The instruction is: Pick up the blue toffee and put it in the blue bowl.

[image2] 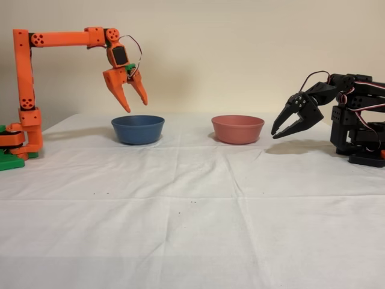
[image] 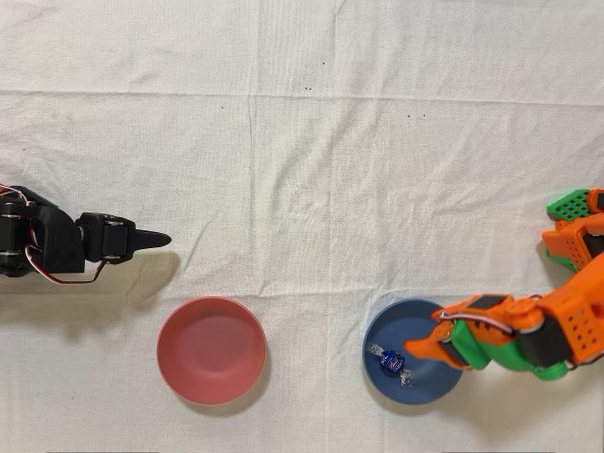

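The blue toffee (image: 390,360) lies inside the blue bowl (image: 427,387), near the bowl's middle, its clear twisted ends sticking out. In the fixed view the blue bowl (image2: 138,129) hides the toffee behind its wall. My orange gripper (image2: 136,104) hangs above the bowl with its fingers spread apart and nothing between them. From overhead the gripper (image: 423,343) sits over the bowl's right half, just right of the toffee.
A red-pink bowl (image: 210,349) stands left of the blue one in the overhead view and right of it as the red-pink bowl (image2: 237,129) in the fixed view. The idle black arm (image: 57,247) rests at the far side. White cloth covers the table.
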